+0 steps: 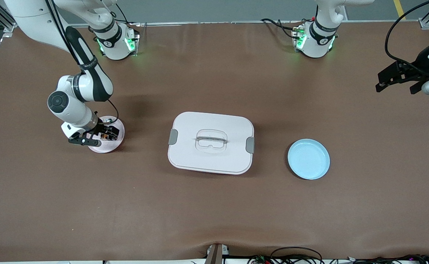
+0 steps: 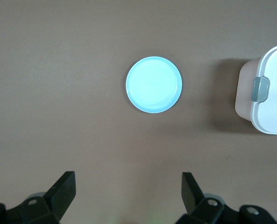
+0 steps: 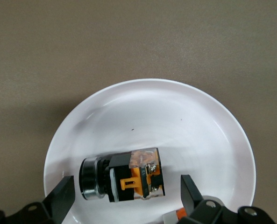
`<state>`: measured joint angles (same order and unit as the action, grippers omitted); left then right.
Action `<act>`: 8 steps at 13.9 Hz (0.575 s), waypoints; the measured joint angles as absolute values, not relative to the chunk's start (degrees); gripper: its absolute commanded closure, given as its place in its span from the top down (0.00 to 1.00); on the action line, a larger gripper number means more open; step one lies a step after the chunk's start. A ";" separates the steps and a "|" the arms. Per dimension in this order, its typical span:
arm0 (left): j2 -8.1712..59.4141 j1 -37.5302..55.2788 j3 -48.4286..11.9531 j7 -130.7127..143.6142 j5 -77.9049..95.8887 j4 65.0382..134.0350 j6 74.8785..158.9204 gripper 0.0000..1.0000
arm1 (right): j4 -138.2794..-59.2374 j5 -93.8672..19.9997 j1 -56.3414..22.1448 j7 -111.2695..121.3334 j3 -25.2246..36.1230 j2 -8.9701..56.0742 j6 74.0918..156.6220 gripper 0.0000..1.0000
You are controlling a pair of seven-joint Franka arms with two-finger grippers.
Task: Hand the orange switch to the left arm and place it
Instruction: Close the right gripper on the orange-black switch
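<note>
The orange switch (image 3: 124, 179) lies on its side in a pink plate (image 1: 115, 145) toward the right arm's end of the table; it is black with an orange middle and a round metal end. It shows as a small dark and orange bit in the front view (image 1: 105, 136). My right gripper (image 3: 127, 193) is open and low over the plate (image 3: 152, 107), one finger on each side of the switch and not touching it. It also shows in the front view (image 1: 102, 138). My left gripper (image 2: 128, 191) is open and empty, held high over bare table at the left arm's end (image 1: 396, 88).
The white box (image 1: 210, 143) with grey clips sits at the table's middle, between the two plates; its end shows in the left wrist view (image 2: 269, 88). A blue plate (image 1: 308, 158) (image 2: 153, 84) stands empty. A small silver-white part with a red bit (image 3: 175, 215) lies in the pink plate.
</note>
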<state>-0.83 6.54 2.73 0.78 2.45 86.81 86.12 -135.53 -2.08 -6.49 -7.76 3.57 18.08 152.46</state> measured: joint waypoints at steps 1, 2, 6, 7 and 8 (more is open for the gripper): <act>-0.83 6.54 2.73 0.78 2.45 86.81 86.12 1.00 | -135.54 -2.08 -6.49 -7.71 3.58 18.41 152.69 1.00; -0.82 6.54 2.73 0.77 2.45 86.81 86.12 1.00 | -135.56 -2.08 -6.49 -7.64 3.57 18.73 153.02 1.00; -0.81 6.54 2.73 0.75 2.45 86.81 86.12 1.00 | -135.57 -2.08 -6.49 -7.48 3.57 19.48 153.60 1.00; -0.80 6.54 2.73 0.75 2.45 86.81 86.12 1.00 | -135.56 -2.08 -6.49 -7.47 3.57 19.50 153.61 1.00; -0.80 6.54 2.73 0.74 2.45 86.81 86.12 1.00 | -135.56 -2.08 -6.49 -7.46 3.57 19.50 153.62 1.00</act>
<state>-0.80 6.54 2.73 0.74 2.45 86.81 86.12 -135.56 -2.08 -6.49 -7.46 3.57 19.50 153.62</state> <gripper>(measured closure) 0.000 0.000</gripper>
